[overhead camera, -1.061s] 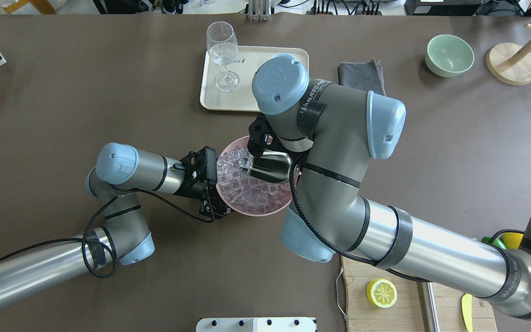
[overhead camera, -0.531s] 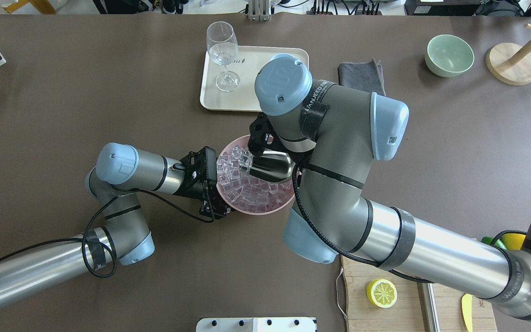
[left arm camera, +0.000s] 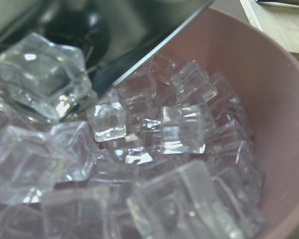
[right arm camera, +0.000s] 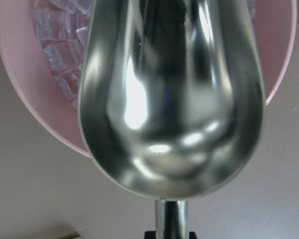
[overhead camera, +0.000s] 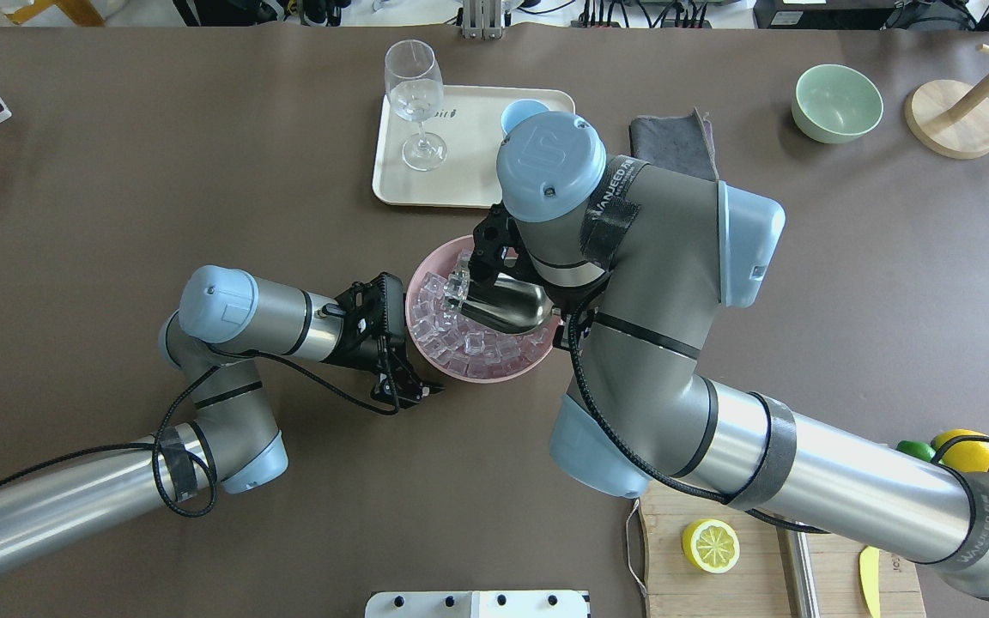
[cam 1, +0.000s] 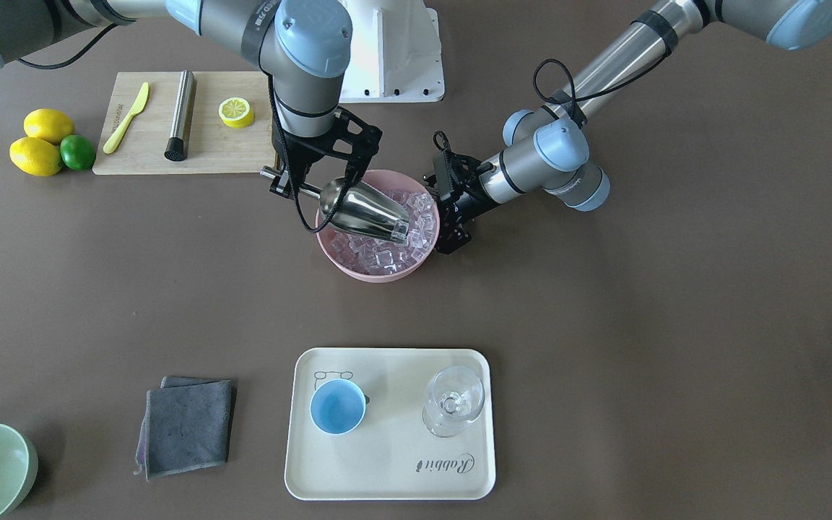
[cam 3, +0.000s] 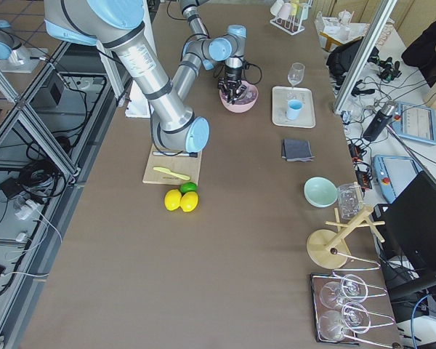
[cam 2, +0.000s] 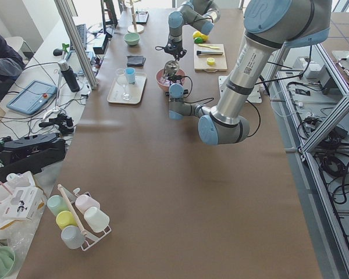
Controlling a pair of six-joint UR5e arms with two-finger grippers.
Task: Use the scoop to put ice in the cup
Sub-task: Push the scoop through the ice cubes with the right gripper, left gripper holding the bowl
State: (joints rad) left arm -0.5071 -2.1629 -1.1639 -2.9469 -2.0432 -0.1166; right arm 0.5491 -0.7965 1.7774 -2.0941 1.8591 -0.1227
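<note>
The brown table (overhead camera: 203, 172) filled the overhead view from side to side. The right arm (overhead camera: 803, 468), the bulkiest thing above it, reached in from the near right corner. It bent steeply down over the middle of the table. The left arm (overhead camera: 74, 506) came in from the near left corner, and its forearm lay almost level, pointing at the same spot.

A cream tray (cam 1: 300, 469) sat close to the table's far edge, about midway along it. A pink bowl (overhead camera: 477, 378) stood at the middle of the table, between the tray and the robot.

The right gripper (cam 1: 286, 182) was clamped on the straight handle of the scoop (cam 1: 362, 209), its fingers closed tight against the tube. The scoop hung tilted, handle high, with the mouth of its trough down inside the bowl.

The left gripper (overhead camera: 400, 348) sat just beside the bowl's rim on the robot's left side. Whether it touched the rim could not be made out, but its fingers stood wide open.

The cup (cam 1: 338, 406) stood upright on the tray, near the tray's corner on the robot's side and to its right. A stemmed glass (cam 1: 452, 410) stood beside the cup, toward the tray's left edge.

The ice (cam 1: 387, 256) lay heaped in the bowl, and one cube (left arm camera: 40, 74) rested right at the scoop's lip.
</note>
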